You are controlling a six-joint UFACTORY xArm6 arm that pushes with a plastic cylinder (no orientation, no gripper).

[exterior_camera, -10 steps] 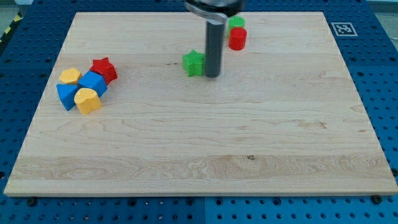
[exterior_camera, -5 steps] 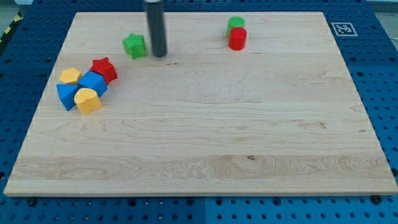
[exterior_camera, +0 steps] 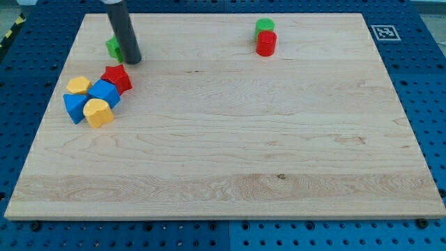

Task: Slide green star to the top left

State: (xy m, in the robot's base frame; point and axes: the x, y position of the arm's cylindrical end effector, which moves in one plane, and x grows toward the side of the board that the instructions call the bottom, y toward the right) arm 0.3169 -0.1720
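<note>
The green star lies near the top left of the wooden board, partly hidden behind my dark rod. My tip rests on the board right against the star's right side, just above the red star.
A cluster at the left holds the red star, a yellow hexagon, a blue cube, a blue triangle and a yellow block. A green cylinder and a red cylinder stand at the top, right of the middle.
My rod has swept left along the board's top, pushing the green star from near the top middle to the top left. The other blocks have not moved.
</note>
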